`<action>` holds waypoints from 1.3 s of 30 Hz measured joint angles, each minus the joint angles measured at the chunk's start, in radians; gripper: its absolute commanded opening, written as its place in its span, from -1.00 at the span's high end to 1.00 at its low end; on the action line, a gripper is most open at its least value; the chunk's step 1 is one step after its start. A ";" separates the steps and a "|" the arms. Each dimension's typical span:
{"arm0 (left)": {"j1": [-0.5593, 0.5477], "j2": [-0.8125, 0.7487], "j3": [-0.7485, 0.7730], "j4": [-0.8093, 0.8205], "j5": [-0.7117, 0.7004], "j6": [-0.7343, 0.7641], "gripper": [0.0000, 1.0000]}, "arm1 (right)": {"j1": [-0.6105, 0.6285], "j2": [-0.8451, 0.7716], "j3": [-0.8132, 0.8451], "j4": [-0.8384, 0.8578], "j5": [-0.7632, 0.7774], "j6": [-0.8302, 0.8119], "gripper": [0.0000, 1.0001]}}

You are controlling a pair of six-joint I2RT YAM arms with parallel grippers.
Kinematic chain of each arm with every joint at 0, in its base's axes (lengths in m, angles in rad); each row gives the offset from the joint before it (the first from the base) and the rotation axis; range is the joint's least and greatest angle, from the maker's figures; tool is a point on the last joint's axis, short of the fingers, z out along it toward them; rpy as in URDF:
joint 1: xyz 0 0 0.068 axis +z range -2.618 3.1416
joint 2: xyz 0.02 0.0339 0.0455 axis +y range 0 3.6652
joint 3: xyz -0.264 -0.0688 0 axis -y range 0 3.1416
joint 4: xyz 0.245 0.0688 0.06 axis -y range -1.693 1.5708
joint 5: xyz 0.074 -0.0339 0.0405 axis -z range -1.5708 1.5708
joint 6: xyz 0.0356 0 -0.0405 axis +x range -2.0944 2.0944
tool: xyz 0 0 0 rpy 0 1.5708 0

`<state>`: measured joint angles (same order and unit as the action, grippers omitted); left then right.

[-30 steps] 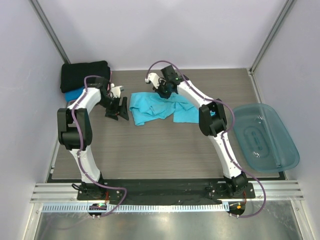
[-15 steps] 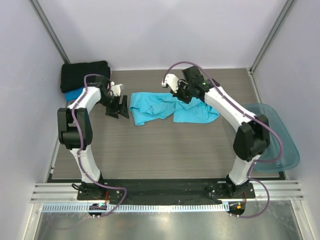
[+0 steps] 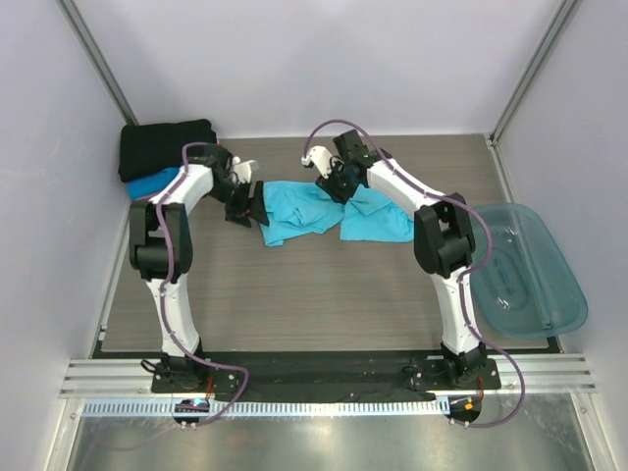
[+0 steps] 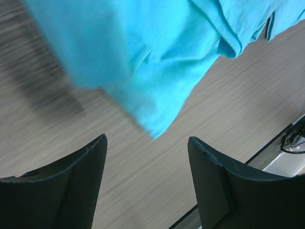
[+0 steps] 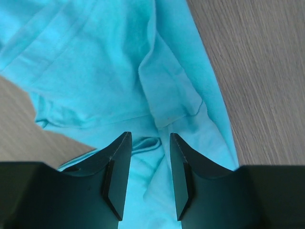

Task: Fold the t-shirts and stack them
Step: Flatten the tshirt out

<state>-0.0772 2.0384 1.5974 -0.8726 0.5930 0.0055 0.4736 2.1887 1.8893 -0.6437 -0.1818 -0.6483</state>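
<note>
Since both arms have closed in on the shirt [image 3: 309, 211] at frame centre, left end effector [image 3: 253, 209] and right end effector [image 3: 337, 189] hang apart, empty; fold grasp likely next; stack [image 3: 165, 149] upper left.

The top view looks down from high above the near edge, far enough back to take in the whole tabletop [image 3: 294, 294]. The left wrist view looks down past the left hand [image 4: 147, 140], close over one edge of the turquoise t-shirt [image 4: 143, 62]. The right wrist view looks down past the right hand [image 5: 150, 134], closer still, onto the same shirt, which all three views share.
</note>
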 measured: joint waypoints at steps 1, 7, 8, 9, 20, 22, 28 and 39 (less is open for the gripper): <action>-0.018 0.027 0.022 0.003 0.001 -0.004 -0.36 | -0.004 0.024 0.019 0.000 0.002 0.007 0.11; -0.109 0.130 0.069 -0.011 -0.026 -0.023 -0.22 | -0.026 0.103 0.119 -0.009 0.004 0.032 0.07; -0.117 0.138 0.069 -0.014 -0.028 -0.025 -0.22 | -0.030 0.112 0.140 -0.008 0.003 0.039 0.07; -0.121 0.141 0.069 -0.018 -0.026 -0.028 -0.21 | -0.032 0.120 0.157 -0.008 0.001 0.046 0.06; -0.119 0.143 0.069 -0.029 -0.077 -0.032 0.86 | -0.012 0.137 0.200 -0.008 -0.120 0.099 0.00; -0.119 0.143 0.069 -0.029 -0.085 -0.030 0.87 | -0.005 0.139 0.200 -0.008 -0.138 0.101 -0.01; -0.120 0.143 0.066 -0.028 -0.105 -0.029 0.92 | 0.015 0.193 0.241 -0.004 -0.166 0.106 -0.02; -0.122 0.127 0.046 -0.029 -0.145 -0.024 0.95 | 0.024 0.319 0.320 0.008 -0.165 0.133 0.37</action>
<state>-0.1989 2.1651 1.6436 -0.9016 0.4484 -0.0185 0.4976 2.5080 2.2089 -0.6361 -0.3470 -0.5152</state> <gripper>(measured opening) 0.032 0.368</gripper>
